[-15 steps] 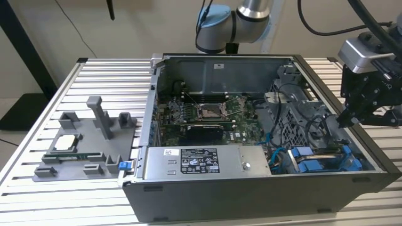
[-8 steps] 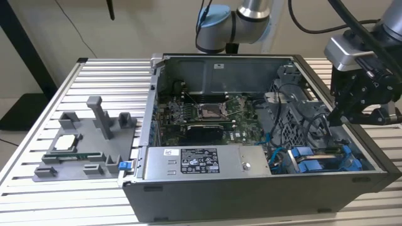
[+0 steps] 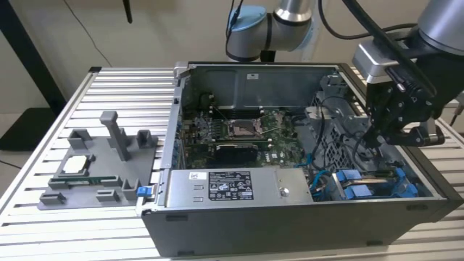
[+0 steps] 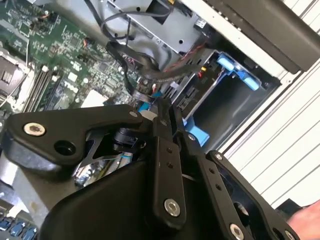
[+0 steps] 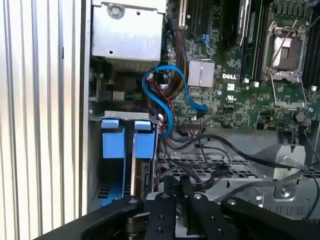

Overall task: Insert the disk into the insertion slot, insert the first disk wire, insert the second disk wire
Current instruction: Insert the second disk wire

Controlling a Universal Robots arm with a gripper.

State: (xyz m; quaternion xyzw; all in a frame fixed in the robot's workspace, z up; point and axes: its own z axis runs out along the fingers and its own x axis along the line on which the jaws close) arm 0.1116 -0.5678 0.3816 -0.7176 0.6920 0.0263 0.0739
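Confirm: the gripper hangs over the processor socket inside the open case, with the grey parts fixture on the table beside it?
Not quite. The exterior view shows the gripper hanging by the insertion slot, at the exterior view's right of the case, not over the processor socket. The grey parts fixture does sit on the table beside the case.
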